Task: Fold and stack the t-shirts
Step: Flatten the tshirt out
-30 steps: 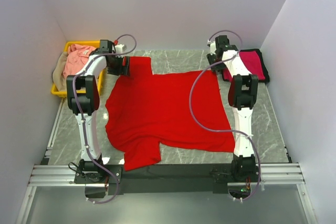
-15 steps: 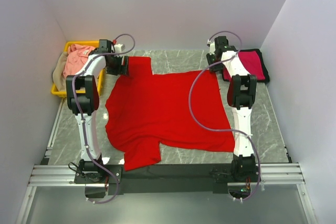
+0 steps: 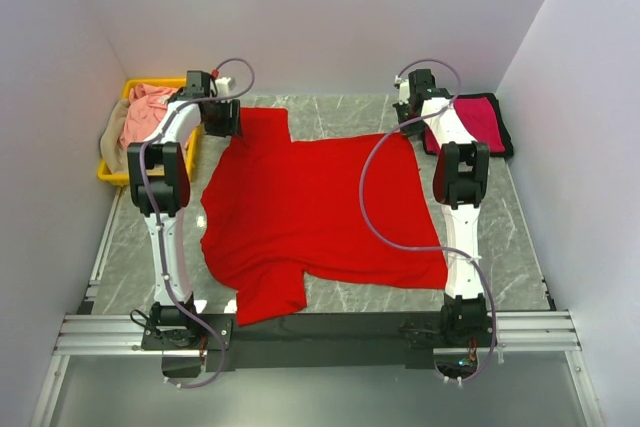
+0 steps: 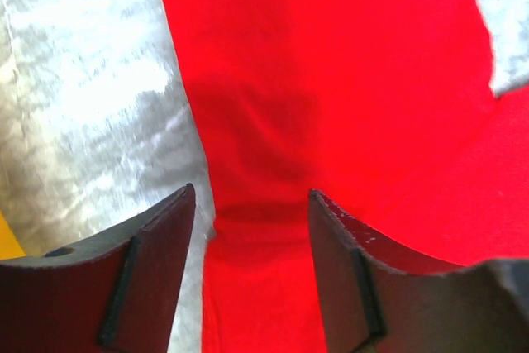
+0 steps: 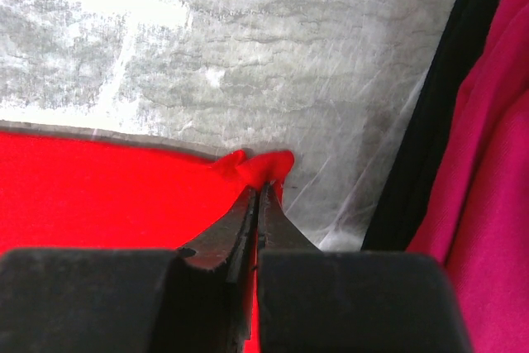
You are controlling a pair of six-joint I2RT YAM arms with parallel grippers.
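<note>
The bright red t-shirt (image 3: 310,212) lies spread flat on the grey table. My left gripper (image 3: 224,119) is open just above the shirt's far-left sleeve (image 4: 273,121), with the cloth between the jaws but not gripped. My right gripper (image 3: 408,123) is shut on the shirt's far-right corner (image 5: 260,167), pinching a small fold of red cloth. The crimson-magenta t-shirt (image 3: 484,119) lies folded on a folded black t-shirt at the far right, also in the right wrist view (image 5: 488,163). The salmon pink t-shirt (image 3: 145,112) and the tan t-shirt (image 3: 110,142) lie in the yellow bin.
The yellow bin (image 3: 112,176) stands at the far left against the wall. The folded black t-shirt is at the far right. White walls close in the table on three sides. The arm bases stand on the metal rail (image 3: 320,332) at the near edge.
My left gripper has moved a little back and left along the red sleeve. My right gripper has barely moved and stays pinched on the corner.
</note>
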